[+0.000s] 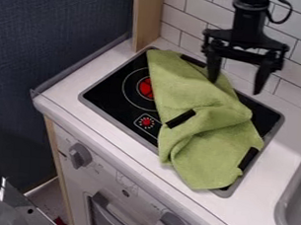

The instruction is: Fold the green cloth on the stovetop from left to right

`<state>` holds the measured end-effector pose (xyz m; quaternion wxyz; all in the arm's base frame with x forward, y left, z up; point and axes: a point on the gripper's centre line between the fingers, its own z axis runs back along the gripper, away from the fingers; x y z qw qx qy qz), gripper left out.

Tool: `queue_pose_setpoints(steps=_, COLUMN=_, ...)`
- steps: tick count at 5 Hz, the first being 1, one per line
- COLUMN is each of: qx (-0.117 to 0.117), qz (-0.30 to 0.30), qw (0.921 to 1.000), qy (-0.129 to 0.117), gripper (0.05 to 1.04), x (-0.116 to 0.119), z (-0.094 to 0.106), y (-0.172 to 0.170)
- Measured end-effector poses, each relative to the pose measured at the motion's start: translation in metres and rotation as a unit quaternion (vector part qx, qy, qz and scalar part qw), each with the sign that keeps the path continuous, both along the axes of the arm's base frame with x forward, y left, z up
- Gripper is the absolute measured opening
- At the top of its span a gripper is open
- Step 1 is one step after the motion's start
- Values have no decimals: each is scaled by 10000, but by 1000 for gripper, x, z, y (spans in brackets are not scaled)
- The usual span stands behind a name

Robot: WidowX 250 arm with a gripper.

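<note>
Cloth lies rumpled on stove, over its front edge; our hand, wide open & empty, is nr its back edge. Loose folds could make us mis-pinch, e.g. 1 layer only.

Spread pincer hangs over green cloth on stovetop

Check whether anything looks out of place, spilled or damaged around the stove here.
A green cloth lies crumpled across the black stovetop, its lower end reaching past the front rim over the white counter. That looks odd, since cloth doesn't usually belong on a burner. I see no spill or damage.
</note>
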<state>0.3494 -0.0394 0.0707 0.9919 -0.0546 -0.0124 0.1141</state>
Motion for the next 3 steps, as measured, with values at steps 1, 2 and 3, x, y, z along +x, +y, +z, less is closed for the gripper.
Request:
queue_pose_setpoints(steps=1, qx=-51, qz=462, qw=9989, qy=-31, gripper=1000, x=-14, z=4, y=38)
queue_pose_setpoints(steps=2, qx=9, qz=620, qw=9979, qy=201, gripper=1000, x=-26, z=7, y=77)
queue_pose_setpoints(steps=3, qx=109, qz=861, qw=9962, qy=-9, gripper=1000, x=-36, z=18, y=100)
